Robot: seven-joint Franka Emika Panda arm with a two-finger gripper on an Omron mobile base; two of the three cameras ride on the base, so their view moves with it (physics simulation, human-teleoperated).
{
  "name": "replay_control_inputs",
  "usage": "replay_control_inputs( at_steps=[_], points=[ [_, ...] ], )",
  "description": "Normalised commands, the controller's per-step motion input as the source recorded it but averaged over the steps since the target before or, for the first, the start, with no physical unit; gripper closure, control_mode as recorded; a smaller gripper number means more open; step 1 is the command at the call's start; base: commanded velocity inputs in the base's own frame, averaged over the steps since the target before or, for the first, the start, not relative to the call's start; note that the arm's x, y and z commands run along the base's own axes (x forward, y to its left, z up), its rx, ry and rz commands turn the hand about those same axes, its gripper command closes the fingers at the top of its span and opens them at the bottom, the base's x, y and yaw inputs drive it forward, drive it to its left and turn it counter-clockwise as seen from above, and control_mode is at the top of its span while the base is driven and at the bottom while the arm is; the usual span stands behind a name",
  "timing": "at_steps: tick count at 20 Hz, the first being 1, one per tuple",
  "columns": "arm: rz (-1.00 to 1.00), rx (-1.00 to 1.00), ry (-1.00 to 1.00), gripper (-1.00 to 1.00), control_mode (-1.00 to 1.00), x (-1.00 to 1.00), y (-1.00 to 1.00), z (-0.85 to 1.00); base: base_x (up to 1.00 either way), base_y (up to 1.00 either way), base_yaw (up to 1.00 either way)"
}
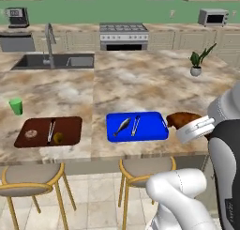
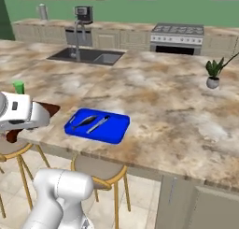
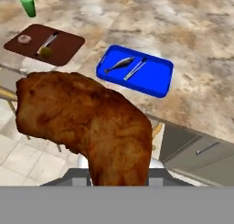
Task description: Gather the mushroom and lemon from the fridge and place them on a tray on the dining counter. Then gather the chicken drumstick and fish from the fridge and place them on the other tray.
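While gripped, chicken drumstick (image 3: pixel 87 122) juts beyond jaws.

Two base views behind the arm, both facing the dining counter (image 1: pixel 140 83), hand view close above it

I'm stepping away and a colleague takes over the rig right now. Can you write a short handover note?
Gripper: shut on the chicken drumstick, held in the air just off the counter's edge, to the right of the blue tray.
Blue tray: the fish lies in it beside a utensil.
Brown tray: holds the mushroom and lemon, also with a utensil between them.
Done: mushroom and lemon are set down, and the fish too.
Left: carry the drumstick over the blue tray, lower it next to the fish and release.
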Motion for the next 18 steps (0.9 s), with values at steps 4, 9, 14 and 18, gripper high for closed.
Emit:
replay_control_inputs(
  at_steps=[4, 9, 14, 18],
  points=[
    [0.00, 0.00, 0.00, 1.00, 1.00, 0.00, 0.00, 0.00, 0.51, 0.48, -0.52],
    [0.00, 0.00, 0.00, 1.00, 1.00, 0.00, 0.00, 0.00, 0.66, 0.34, -0.47],
    [-0.10, 0.00, 0.02, 1.00, -1.00, 0.40, 0.09, -0.02, 0.51, 0.24, -0.23],
    [-0.17, 0.03, 0.12, 1.00, -1.00, 1.00, 0.00, -0.26, 0.00, 0.00, 0.00]
  ],
)
